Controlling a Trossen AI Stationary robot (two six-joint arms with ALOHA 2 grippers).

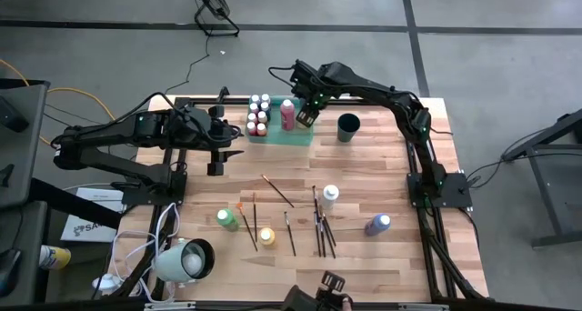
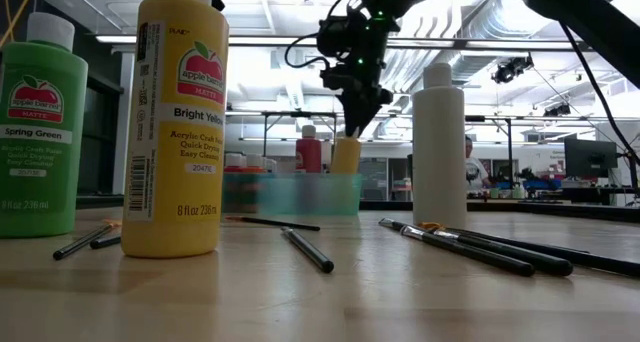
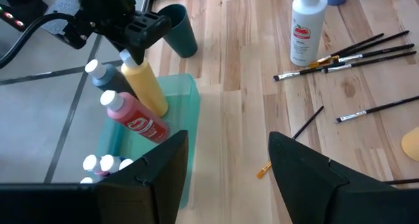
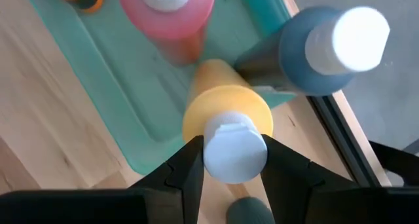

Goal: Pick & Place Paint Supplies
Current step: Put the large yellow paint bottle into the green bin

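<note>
A translucent green tray (image 1: 296, 135) sits at the table's far side and holds several small white-capped bottles (image 1: 258, 116), a red bottle (image 3: 134, 119) and a grey bottle (image 3: 108, 80). My right gripper (image 4: 234, 155) hangs over the tray's right end, shut on a yellow-orange bottle (image 3: 147, 86). My left gripper (image 3: 229, 158) hovers open at the table's left, holding nothing. On the near half of the table stand green (image 1: 226, 219), yellow (image 1: 266, 236), white (image 1: 330, 195) and purple (image 1: 377, 224) bottles, with several dark-handled brushes (image 1: 320, 227) lying flat among them. My right gripper pinches the yellow-orange bottle's white cap (image 4: 234, 140) between its two fingers, one on each side. The fingers come from above, pointing steeply down. The bottle hangs below them with its lower end inside the tray, beside the red and grey bottles. Whether it rests on the tray floor, I cannot tell.
A dark round cup (image 1: 347, 127) stands just right of the tray. A white lamp head (image 1: 186, 259) lies at the near left corner. The bare wood between the tray and the scattered brushes is free room.
</note>
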